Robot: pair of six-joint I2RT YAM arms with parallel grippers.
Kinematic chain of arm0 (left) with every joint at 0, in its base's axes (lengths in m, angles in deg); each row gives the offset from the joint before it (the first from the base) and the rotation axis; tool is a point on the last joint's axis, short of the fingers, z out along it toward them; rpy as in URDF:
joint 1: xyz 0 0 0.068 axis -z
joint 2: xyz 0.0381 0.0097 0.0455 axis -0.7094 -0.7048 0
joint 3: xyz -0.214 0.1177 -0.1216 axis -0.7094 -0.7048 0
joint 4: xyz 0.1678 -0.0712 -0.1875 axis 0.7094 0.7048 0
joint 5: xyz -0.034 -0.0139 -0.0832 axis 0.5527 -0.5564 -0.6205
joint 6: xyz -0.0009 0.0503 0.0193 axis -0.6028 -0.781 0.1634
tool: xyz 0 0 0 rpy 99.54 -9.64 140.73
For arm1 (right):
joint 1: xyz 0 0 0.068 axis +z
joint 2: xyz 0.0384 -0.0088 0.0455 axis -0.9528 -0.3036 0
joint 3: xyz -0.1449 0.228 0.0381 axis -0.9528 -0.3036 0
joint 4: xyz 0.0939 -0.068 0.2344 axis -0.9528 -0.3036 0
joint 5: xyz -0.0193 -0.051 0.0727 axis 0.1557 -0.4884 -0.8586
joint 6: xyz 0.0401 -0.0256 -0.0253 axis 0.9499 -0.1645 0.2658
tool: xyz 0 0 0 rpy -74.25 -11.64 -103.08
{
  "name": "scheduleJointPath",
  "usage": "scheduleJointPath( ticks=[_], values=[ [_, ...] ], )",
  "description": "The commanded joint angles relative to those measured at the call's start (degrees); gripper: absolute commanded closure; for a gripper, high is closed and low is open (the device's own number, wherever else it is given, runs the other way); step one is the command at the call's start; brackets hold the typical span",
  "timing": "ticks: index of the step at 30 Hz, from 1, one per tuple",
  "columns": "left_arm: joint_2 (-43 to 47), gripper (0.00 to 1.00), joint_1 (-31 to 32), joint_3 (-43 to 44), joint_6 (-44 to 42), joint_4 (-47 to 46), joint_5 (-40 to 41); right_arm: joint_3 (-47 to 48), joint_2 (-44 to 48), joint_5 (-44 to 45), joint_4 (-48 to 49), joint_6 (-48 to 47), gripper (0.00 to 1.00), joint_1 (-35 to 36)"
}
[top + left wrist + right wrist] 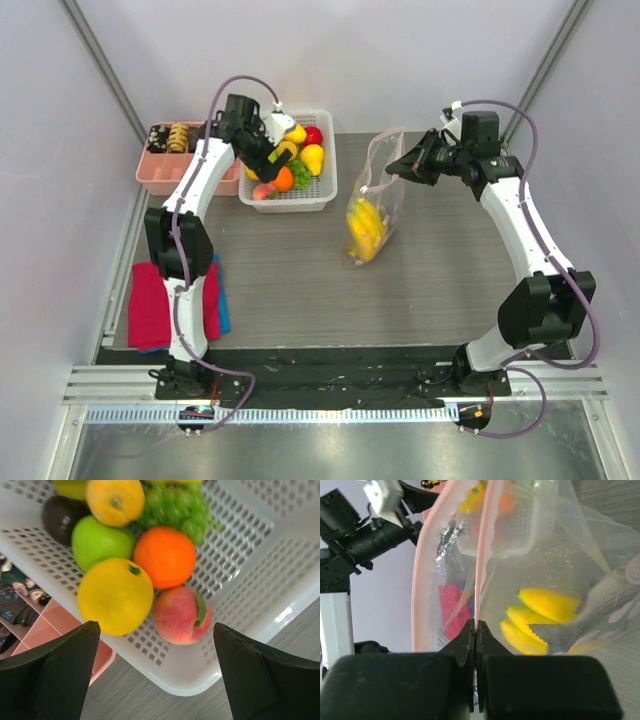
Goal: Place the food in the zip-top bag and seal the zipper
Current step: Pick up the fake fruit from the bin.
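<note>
Above the grey table (300,270), left tool (156,629) gapes over basket (240,555); right tool (476,630) clamps zip-top bag (545,565).

Between the black fingers of the left gripper (156,630), the white perforated basket (240,555) shows a yellow fruit (115,596), an orange (165,556), a pink-red peach (181,615), a green apple (100,541) and green grapes (175,507). Above the black right gripper (476,630), the clear bag (560,540), with a pale pink zipper (481,555) and pale pink dots, shows a yellow banana (547,605).

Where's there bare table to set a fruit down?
Widest: the grey tabletop in front of the white basket and zip-top bag, right of the red cloth. Also the narrow strip between basket and bag. Crowded back-left: basket beside pink tray.
</note>
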Motion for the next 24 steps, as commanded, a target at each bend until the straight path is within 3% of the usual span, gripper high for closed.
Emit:
scheduleJointPath(
  ticks=[1,7,24],
  values=[
    [4.19,0.00,-0.29,-4.86,-15.79,-0.51,1.63,14.24,-3.40,-1.80,-10.11,-11.75,0.99,0.04],
    [0.94,0.00,-0.56,-1.79,-19.38,0.36,0.66,22.81,-6.49,-1.63,-19.62,-15.82,0.99,1.44],
    [-8.99,0.03,-0.56,-0.02,-31.87,-5.69,7.69,23.08,-9.91,1.28,-19.63,-17.06,0.99,4.70]
  ],
)
